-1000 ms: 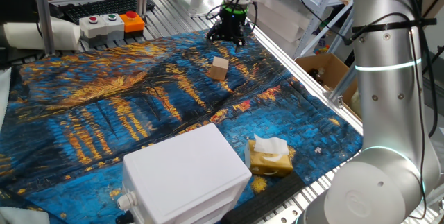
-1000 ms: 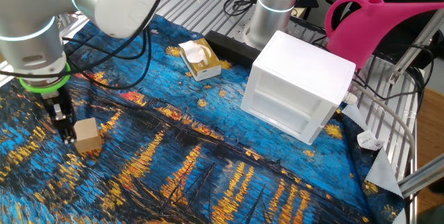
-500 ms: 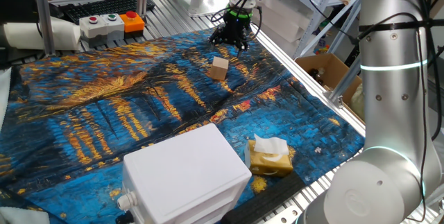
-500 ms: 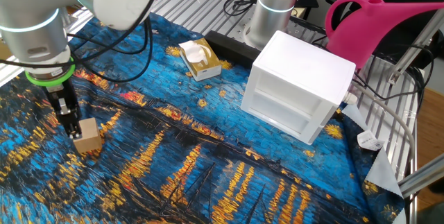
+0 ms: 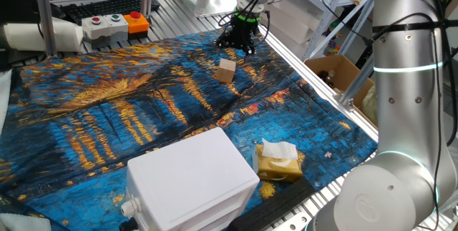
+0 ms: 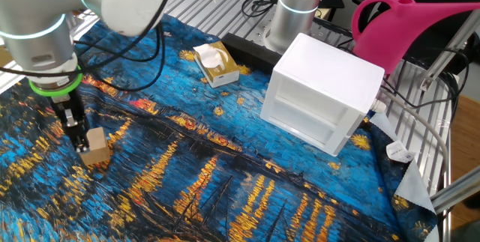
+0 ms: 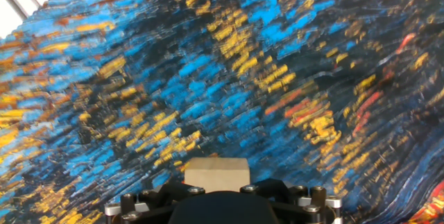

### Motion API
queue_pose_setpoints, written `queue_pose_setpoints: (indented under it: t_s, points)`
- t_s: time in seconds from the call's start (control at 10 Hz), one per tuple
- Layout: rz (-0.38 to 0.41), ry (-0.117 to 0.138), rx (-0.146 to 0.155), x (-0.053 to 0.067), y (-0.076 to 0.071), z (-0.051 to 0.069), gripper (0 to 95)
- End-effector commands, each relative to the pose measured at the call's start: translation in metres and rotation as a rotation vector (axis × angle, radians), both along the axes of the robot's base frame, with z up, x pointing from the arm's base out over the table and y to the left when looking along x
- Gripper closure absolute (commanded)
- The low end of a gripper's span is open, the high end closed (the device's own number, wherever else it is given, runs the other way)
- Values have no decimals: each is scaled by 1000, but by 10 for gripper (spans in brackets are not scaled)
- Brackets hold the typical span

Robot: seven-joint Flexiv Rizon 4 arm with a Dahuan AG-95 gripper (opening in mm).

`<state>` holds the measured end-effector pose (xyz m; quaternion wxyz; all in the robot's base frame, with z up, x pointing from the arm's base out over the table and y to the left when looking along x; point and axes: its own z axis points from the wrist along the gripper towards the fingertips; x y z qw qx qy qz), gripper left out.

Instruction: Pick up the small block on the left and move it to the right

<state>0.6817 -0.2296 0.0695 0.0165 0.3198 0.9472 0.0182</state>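
Where the blue-and-gold painted cloth (image 5: 107, 116) covers the table, the small block (image 5: 227, 70) rests on it, a plain tan wooden cube standing free. The gripper (image 5: 242, 39) hangs low near it, toward the cloth's far edge in one fixed view; in the other fixed view its dark fingers (image 6: 73, 122) reach down just beside the block (image 6: 94, 147), perhaps touching its near top edge (contact cannot be confirmed). The fingers are spread, not pressed together. In the hand view the block (image 7: 216, 173) shows just above the gripper body. A white plastic box (image 6: 322, 92) and a yellow-brown tissue pack (image 6: 215, 64) sit well apart from it.
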Motion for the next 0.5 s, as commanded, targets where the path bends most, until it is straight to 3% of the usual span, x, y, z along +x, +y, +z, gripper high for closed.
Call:
queue_pose_setpoints:
  t_s: [0.1,0.5]
  points:
    - [-6,2,9,1,1,-3,0]
    - [-6,-13,9,-1,2,-11,0]
